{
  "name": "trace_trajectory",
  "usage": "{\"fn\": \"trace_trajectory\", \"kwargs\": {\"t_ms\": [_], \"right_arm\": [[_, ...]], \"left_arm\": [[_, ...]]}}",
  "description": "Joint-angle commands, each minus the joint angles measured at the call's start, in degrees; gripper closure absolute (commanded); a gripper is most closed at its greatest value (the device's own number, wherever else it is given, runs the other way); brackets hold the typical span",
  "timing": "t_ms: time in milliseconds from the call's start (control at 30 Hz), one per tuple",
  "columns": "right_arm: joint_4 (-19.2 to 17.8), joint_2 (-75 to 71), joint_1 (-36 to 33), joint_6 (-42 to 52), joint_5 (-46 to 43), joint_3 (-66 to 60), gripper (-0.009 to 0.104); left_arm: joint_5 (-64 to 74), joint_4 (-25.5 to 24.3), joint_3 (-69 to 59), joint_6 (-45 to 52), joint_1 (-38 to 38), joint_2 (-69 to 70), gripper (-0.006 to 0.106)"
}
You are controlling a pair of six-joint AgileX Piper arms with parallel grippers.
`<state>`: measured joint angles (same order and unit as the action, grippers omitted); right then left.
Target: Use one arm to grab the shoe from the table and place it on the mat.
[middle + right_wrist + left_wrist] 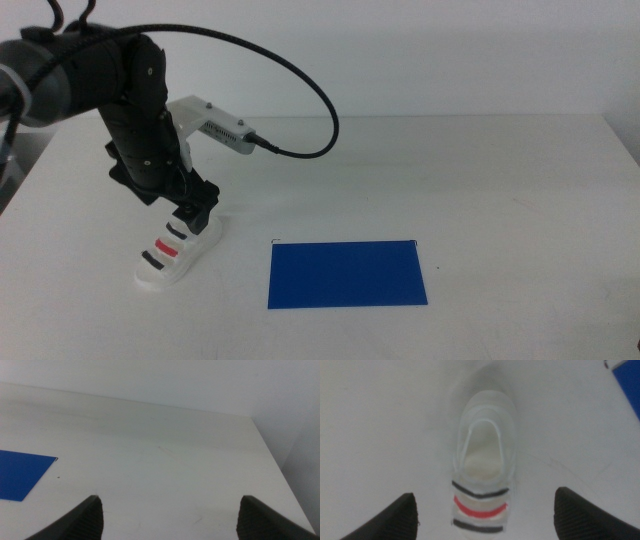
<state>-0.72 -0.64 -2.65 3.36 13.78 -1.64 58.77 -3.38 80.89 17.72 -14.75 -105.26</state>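
Note:
The white shoe (178, 255) with two black straps and a red one lies on the white table (480, 180), left of the dark blue mat (347, 273). My left gripper (190, 217) hangs just above the shoe's heel end, coming in from the left. In the left wrist view the shoe (482, 467) lies between the two dark jaws, which stand wide apart and clear of it; the left gripper (487, 515) is open. The right gripper (170, 517) is open over bare table, out of the middle view, with a mat corner (22, 475) to one side.
A black cable (300, 90) loops from the left arm over the back of the table. A white-grey box (215, 125) sticks out from that arm. The table's right edge (272, 460) shows in the right wrist view.

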Motion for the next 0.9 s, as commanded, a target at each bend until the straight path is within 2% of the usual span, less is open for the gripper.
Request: {"fn": "trace_trajectory", "kwargs": {"t_ms": [0, 167, 433, 567, 700, 867], "right_arm": [[-0.57, 0.21, 0.05, 0.59, -4.19, -0.29, 0.017], [-0.57, 0.21, 0.05, 0.59, -4.19, -0.29, 0.017], [-0.57, 0.21, 0.05, 0.59, -4.19, -0.29, 0.017], [-0.57, 0.21, 0.05, 0.59, -4.19, -0.29, 0.017], [-0.57, 0.21, 0.05, 0.59, -4.19, -0.29, 0.017], [-0.57, 0.21, 0.05, 0.59, -4.19, -0.29, 0.017]], "left_arm": [[-1.38, 2.33, 1.95, 1.49, 1.48, 1.12, 0.007], [-1.88, 5.98, 1.95, 6.72, 3.01, -2.27, 0.007], [-3.90, 5.84, 1.95, 6.77, 2.95, -7.03, 0.007], [-4.07, 5.84, 1.95, 6.56, 2.95, -7.98, 0.011], [-3.71, 5.84, 1.95, 5.85, 2.95, -7.85, 0.027], [-1.61, 5.78, 1.95, 5.84, 2.95, -7.34, 0.063]]}}
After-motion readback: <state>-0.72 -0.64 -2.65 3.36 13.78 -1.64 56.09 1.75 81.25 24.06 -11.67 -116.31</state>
